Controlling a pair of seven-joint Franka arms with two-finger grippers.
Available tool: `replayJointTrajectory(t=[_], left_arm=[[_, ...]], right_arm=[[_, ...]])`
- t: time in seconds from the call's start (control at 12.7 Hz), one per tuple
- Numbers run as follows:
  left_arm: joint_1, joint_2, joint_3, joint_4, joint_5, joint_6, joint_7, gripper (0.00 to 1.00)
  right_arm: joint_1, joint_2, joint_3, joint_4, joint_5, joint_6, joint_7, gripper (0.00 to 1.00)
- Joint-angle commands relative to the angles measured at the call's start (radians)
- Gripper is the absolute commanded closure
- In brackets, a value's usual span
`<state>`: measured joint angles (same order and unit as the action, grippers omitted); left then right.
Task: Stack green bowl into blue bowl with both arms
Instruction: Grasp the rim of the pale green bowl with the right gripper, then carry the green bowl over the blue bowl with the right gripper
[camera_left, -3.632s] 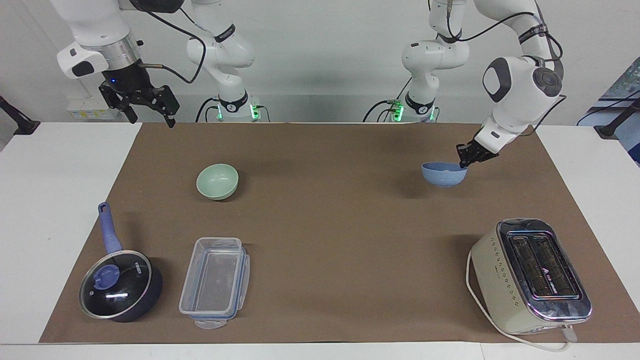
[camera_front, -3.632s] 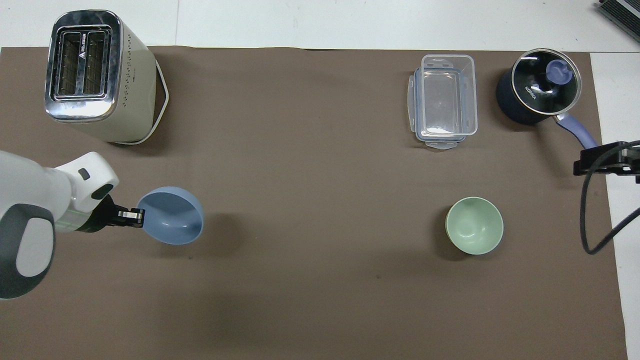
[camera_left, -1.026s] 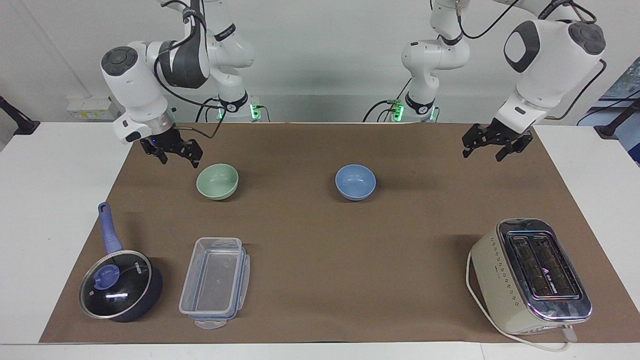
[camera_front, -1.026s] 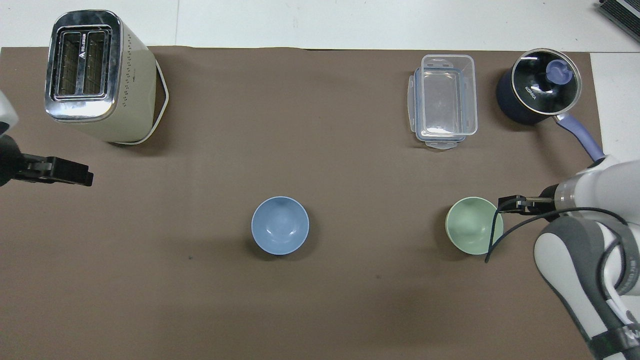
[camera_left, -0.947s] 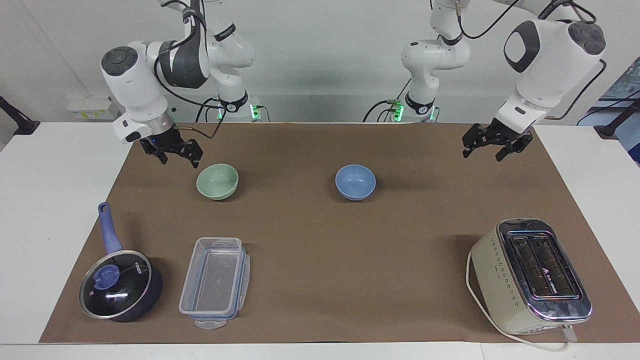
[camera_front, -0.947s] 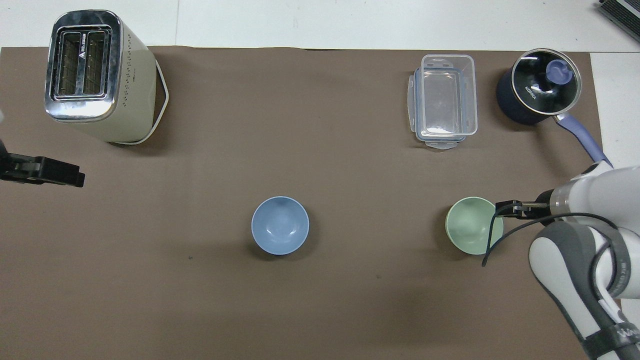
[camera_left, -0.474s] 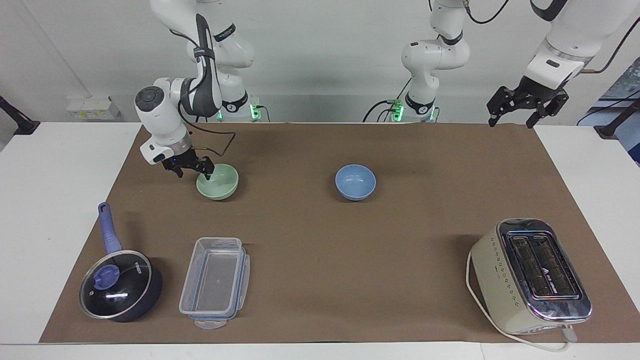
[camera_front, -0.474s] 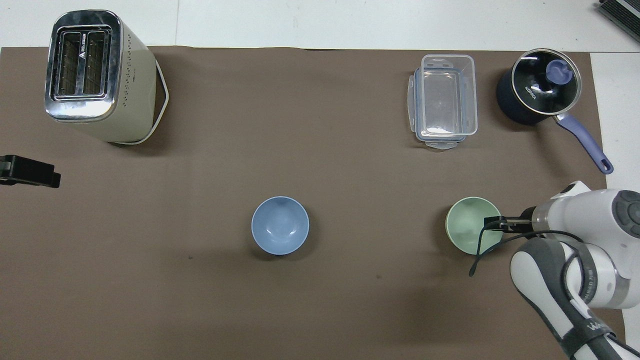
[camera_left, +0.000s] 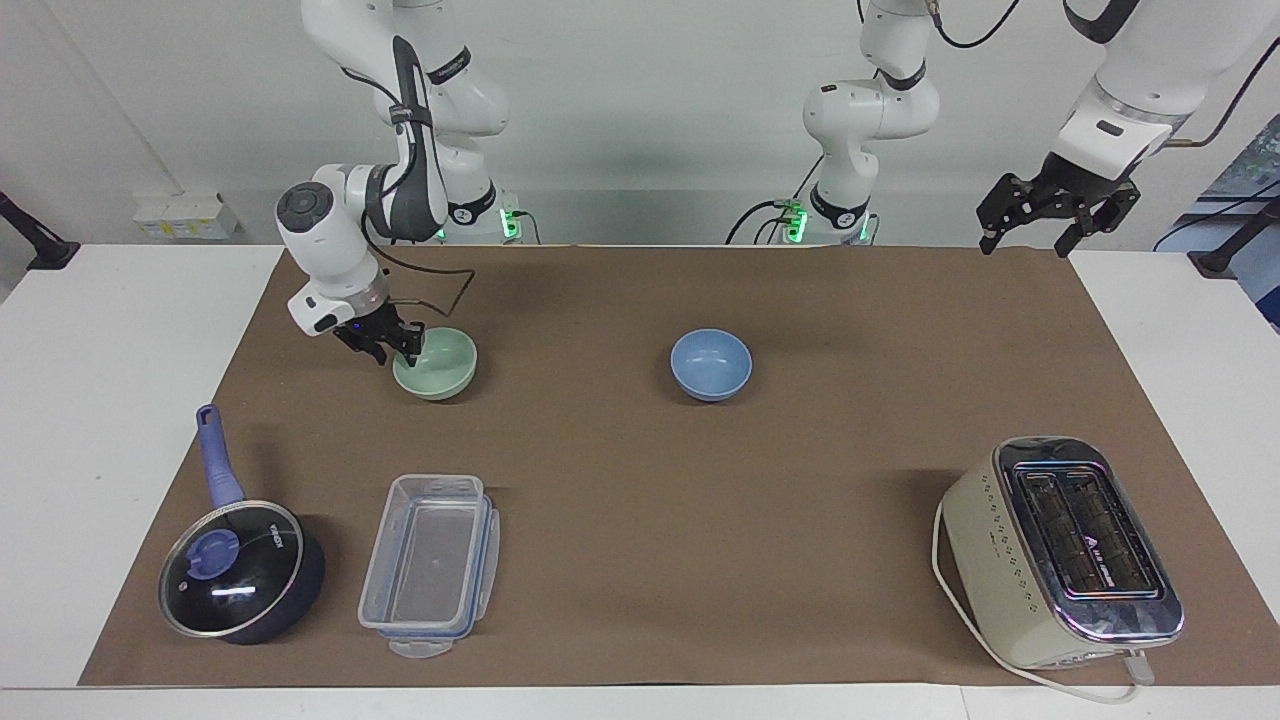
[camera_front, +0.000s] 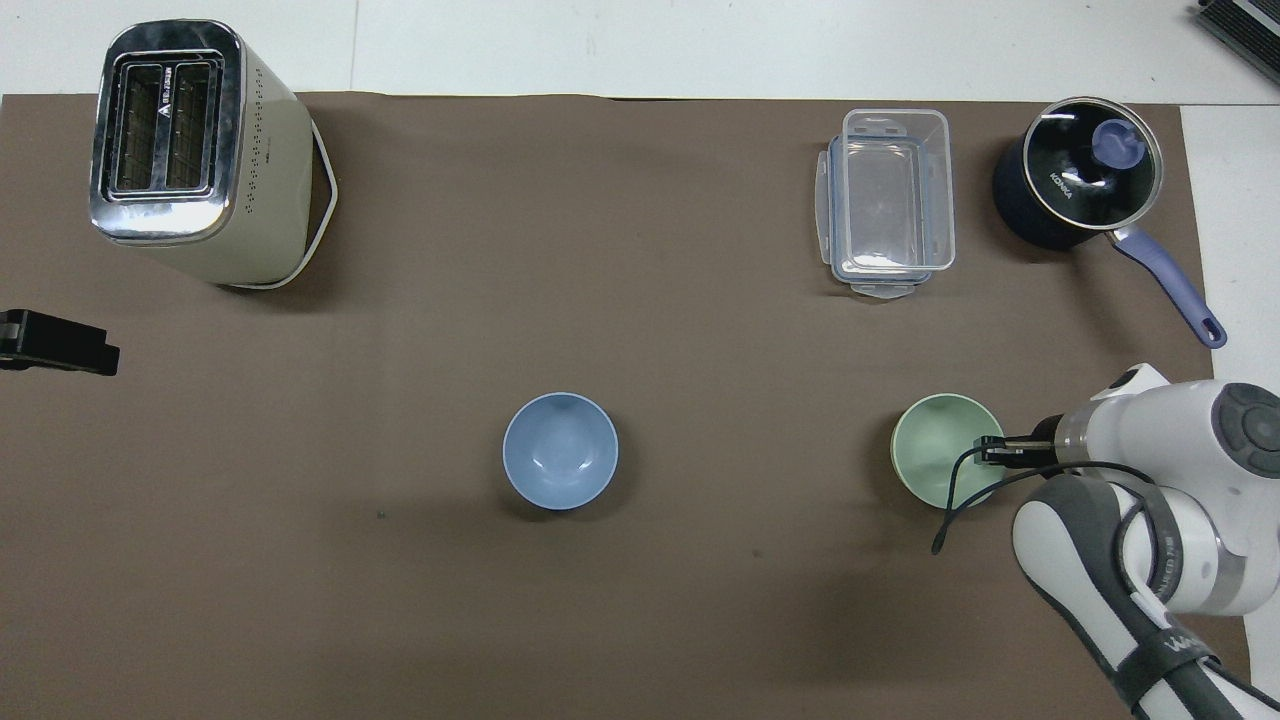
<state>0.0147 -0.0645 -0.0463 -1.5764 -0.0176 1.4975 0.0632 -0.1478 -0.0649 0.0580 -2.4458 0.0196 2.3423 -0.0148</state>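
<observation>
The pale green bowl (camera_left: 436, 363) stands on the brown mat toward the right arm's end; it also shows in the overhead view (camera_front: 940, 462). The blue bowl (camera_left: 711, 363) stands upright and empty mid-mat, apart from the green one, and shows in the overhead view (camera_front: 560, 450). My right gripper (camera_left: 393, 350) is low at the green bowl's rim, on the side toward the right arm's end; its tip lies over that rim in the overhead view (camera_front: 988, 452). My left gripper (camera_left: 1030, 238) is open and empty, raised over the mat's corner at the left arm's end.
A cream toaster (camera_left: 1062, 548) stands at the left arm's end, farther from the robots. A clear plastic container (camera_left: 430, 562) and a dark saucepan with a blue handle (camera_left: 240, 570) stand farther from the robots than the green bowl. The brown mat (camera_left: 640, 500) covers the table.
The blue bowl went from the left gripper to the mid-mat. The left gripper rose and drew back, open. The right gripper came down to the green bowl's rim and its fingers look closer together.
</observation>
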Motion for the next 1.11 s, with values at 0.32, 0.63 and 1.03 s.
replayJointTrajectory(t=[0.32, 0.63, 1.03], left_arm=[[0.010, 0.005, -0.009, 0.013, 0.018, -0.017, -0.009, 0.00], [0.010, 0.005, -0.009, 0.013, 0.018, -0.017, -0.009, 0.00], [0.010, 0.005, -0.009, 0.013, 0.018, -0.017, -0.009, 0.00]], right_arm=[[0.089, -0.105, 0.011, 0.059, 0.095, -0.119, -0.021, 1.00], [0.295, -0.084, 0.014, 0.218, 0.115, -0.212, 0.241, 1.00], [0.534, 0.121, 0.014, 0.485, 0.117, -0.195, 0.593, 1.00]])
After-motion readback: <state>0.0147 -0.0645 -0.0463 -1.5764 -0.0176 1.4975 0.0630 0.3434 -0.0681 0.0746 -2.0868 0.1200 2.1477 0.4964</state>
